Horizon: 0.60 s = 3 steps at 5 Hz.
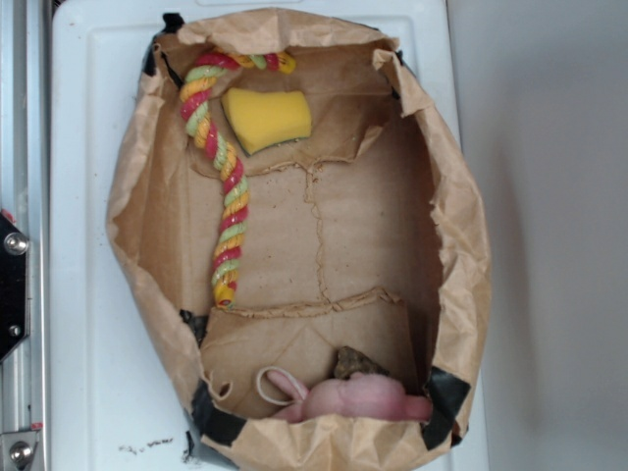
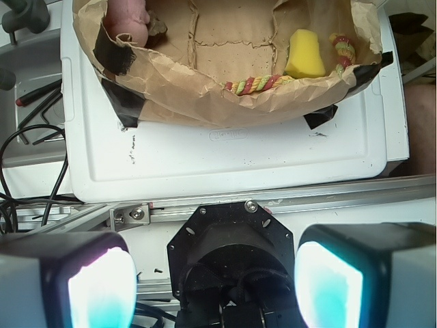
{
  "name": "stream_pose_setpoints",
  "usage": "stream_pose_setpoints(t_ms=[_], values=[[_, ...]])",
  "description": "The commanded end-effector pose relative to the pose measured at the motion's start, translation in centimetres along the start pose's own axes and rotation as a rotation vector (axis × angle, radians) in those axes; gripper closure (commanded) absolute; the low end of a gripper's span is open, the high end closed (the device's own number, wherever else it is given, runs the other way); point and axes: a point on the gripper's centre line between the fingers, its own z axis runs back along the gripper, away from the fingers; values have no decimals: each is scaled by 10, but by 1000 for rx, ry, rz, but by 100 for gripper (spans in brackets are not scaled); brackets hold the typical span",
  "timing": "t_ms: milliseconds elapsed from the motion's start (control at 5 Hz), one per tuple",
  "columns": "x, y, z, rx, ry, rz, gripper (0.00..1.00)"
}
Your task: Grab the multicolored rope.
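- Gripper (image 2: pixel 215 280): mine, seen only in the wrist view. Both pads (image 2: pixel 102 287) stand wide apart at the bottom corners, with nothing between them. It is released and empty, held back over the rail (image 2: pixel 273 201), outside the bag and well apart from the rope.
- Tray (image 2: pixel 225 157): white, flat, just past the rail. It carries the bag.
- Bag (image 1: pixel 461 226): brown paper, cut low and open on top, with crumpled walls and black tape at the corners. The near wall hides part of the rope in the wrist view.
- Rope (image 1: pixel 228 201): red, yellow and light-green twist, lying on the bag floor along one side wall. In the exterior view it runs as a long straight stretch from a cut end near the floor's middle up to a bend at the top, then hooks across above the sponge.
- Rope, handling (judged): light, soft and floppy; it should squash under the pads and sag on both sides once lifted. The twisted cotton should grip well.
- Rope, hold point (judged): mid-length of the straight stretch, jaws set across it, clear of wall and sponge.
- Sponge (image 1: pixel 265 118): yellow block, just beside the rope's bend, possibly touching.
- Plush (image 1: pixel 358 397): pink, at the far end of the bag, well apart from the rope.
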Motion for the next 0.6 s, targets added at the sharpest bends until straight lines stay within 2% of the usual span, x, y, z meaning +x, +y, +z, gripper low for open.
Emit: stream_pose_setpoints(t_ms=[0, 200, 400], values=[[0, 0, 0, 0, 0, 0, 0], [29, 13, -6, 49, -42, 99, 0], [59, 39, -14, 27, -55, 196, 0]])
